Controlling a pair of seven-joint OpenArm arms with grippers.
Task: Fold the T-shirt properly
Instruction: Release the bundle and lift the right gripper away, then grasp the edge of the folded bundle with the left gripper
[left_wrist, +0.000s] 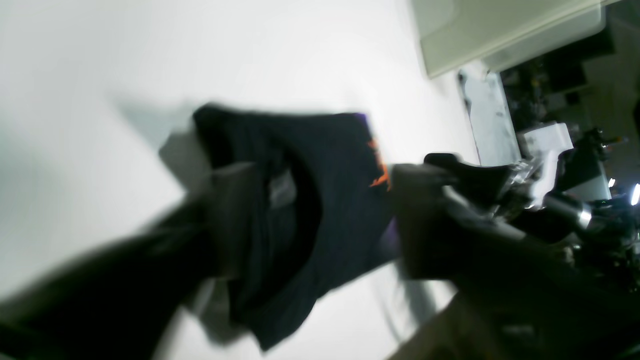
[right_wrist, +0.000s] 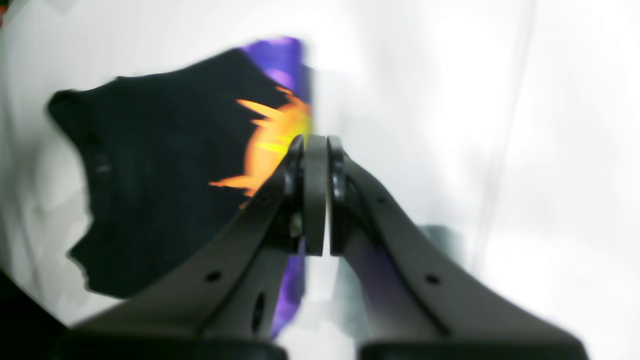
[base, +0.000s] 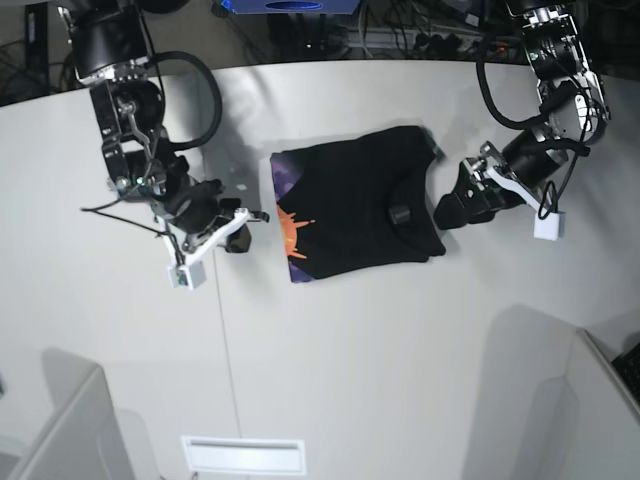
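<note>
The black T-shirt (base: 355, 205) lies folded into a rough rectangle in the middle of the white table, its orange-and-purple print (base: 292, 232) showing along the left edge. In the blurred left wrist view my left gripper (left_wrist: 320, 220) stands open, its fingers (left_wrist: 420, 220) wide apart, with the T-shirt (left_wrist: 325, 165) and its neck label (left_wrist: 282, 190) seen between them. From the base view that left gripper (base: 447, 205) sits just off the shirt's right edge. My right gripper (right_wrist: 315, 145) is shut and empty, just beside the T-shirt (right_wrist: 165, 175) at its print edge; in the base view the right gripper (base: 252, 218) is left of the shirt.
A pale bin (base: 60, 430) stands at the front left corner and another box (base: 600, 400) at the front right. A white slotted plate (base: 243, 455) lies at the front edge. Cables and equipment (base: 400, 35) crowd the space behind the table.
</note>
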